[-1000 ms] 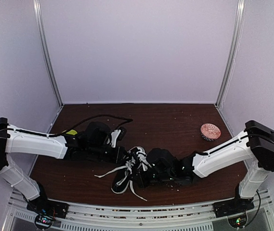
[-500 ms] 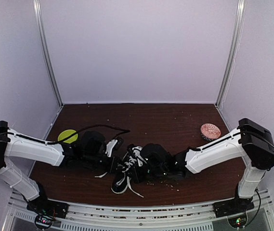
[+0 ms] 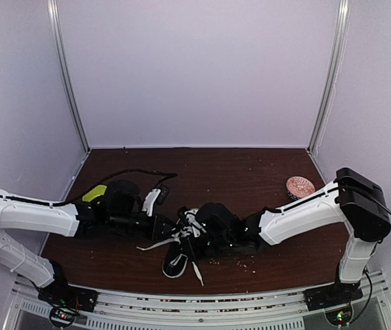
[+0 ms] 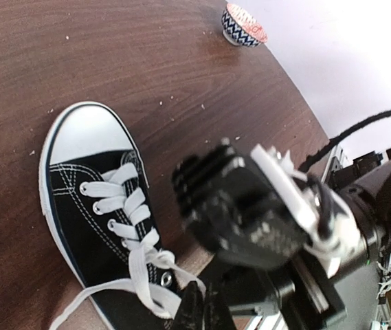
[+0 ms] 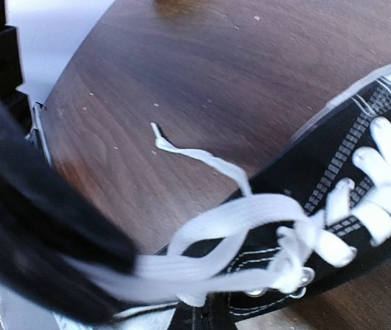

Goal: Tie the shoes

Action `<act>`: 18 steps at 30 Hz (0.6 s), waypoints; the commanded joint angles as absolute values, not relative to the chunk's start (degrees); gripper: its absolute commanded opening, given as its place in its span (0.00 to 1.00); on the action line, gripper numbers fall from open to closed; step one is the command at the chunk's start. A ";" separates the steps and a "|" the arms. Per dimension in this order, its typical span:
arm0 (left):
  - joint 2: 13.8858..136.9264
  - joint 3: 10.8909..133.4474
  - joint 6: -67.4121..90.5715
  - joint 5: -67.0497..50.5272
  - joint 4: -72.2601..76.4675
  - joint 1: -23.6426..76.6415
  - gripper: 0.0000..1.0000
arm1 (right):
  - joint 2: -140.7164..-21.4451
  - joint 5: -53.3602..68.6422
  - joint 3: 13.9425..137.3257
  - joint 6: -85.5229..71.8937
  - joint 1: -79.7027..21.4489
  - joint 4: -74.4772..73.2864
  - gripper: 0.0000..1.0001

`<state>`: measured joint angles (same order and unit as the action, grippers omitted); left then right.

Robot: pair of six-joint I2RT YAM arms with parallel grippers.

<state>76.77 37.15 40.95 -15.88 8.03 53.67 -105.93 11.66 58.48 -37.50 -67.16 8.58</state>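
The black canvas low-top sneaker with white toe cap (image 3: 179, 253) lies on the dark brown wooden worktop (image 3: 250, 172) between both arms, toe toward the far edge. The right tool (image 3: 196, 232) seems clamped on a loop of the flat white laces (image 5: 233, 214) near the top eyelets; for the left tool (image 3: 163, 225) I cannot tell if it is wide or narrow. I think the loop should be drawn sideways slowly and low, so the sneaker does not slide.

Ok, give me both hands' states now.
Left hand: closed on the white lace, it seems.
Right hand: closed on the white lace loop.
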 commanded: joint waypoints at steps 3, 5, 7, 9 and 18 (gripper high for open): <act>76.17 34.18 39.42 -19.85 11.88 53.79 0.00 | -103.35 10.92 55.69 -38.16 -64.84 5.76 0.00; 76.13 32.43 40.14 -21.45 14.36 53.79 0.00 | -103.04 11.19 56.00 -38.29 -64.50 5.23 0.00; 75.69 30.76 40.71 -22.47 16.49 53.79 0.00 | -102.68 11.56 56.27 -38.38 -64.24 4.38 0.00; 75.30 29.66 41.02 -22.67 17.00 53.79 0.00 | -102.09 12.11 56.49 -38.38 -64.03 3.51 0.00; 76.89 29.08 40.34 -21.88 13.20 54.04 0.00 | -97.81 13.59 55.98 -37.52 -63.90 -3.20 0.00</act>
